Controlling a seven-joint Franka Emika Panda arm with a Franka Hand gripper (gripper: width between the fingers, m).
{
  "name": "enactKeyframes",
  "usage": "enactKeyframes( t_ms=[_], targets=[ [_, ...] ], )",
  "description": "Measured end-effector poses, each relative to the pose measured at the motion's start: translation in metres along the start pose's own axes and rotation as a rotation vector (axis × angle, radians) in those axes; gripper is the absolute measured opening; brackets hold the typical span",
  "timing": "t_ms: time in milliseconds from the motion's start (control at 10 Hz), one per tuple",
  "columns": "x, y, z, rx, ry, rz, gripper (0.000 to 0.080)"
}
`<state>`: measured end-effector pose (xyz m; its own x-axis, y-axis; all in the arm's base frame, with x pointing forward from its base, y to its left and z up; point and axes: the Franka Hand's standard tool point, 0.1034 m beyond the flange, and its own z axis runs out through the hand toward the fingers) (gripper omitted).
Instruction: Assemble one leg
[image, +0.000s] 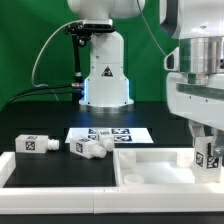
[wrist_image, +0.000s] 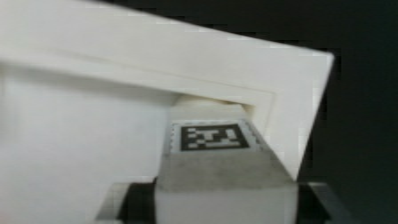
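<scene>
My gripper (image: 208, 146) is at the exterior view's right, shut on a leg (image: 211, 158), a white block with a black-and-white tag. It holds the leg upright over the near right corner of the large white square panel (image: 150, 168). In the wrist view the leg (wrist_image: 217, 150) fills the space between the two fingers of the gripper (wrist_image: 217, 200), with its far end at the inner corner of the panel's raised rim (wrist_image: 294, 95). I cannot tell whether the leg touches the panel. Three more legs rest at the left: all three lying down (image: 88, 149).
The marker board (image: 108, 134) lies flat behind the panel, in front of the robot's base (image: 105, 80). A white raised bar (image: 50, 168) runs along the front left. The tabletop is black with a green backdrop behind.
</scene>
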<state>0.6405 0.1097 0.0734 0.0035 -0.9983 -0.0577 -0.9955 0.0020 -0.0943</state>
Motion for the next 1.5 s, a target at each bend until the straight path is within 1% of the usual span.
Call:
enactKeyframes(
  t_ms=[200, 600, 700, 900, 1100, 1200, 1300, 1400, 1500],
  targets=[
    [-0.001, 0.001, 0.0, 0.002, -0.004, 0.087, 0.0288],
    [0.0, 0.0, 0.0, 0.006, -0.026, 0.363, 0.0288],
    [-0.001, 0.0, 0.0, 0.011, -0.029, 0.407, 0.0288],
    [-0.001, 0.0, 0.0, 0.023, -0.023, 0.405, 0.0288],
    [-0.001, 0.001, 0.0, 0.023, -0.023, 0.379, 0.0288],
    [-0.002, 0.0, 0.0, 0.024, -0.023, 0.371, 0.0482],
    [-0.005, -0.005, -0.014, 0.041, -0.035, 0.343, 0.0595],
    [-0.007, -0.01, -0.032, 0.063, -0.051, 0.306, 0.0595],
    [-0.006, -0.011, -0.043, 0.076, -0.061, 0.295, 0.0632]
  ],
)
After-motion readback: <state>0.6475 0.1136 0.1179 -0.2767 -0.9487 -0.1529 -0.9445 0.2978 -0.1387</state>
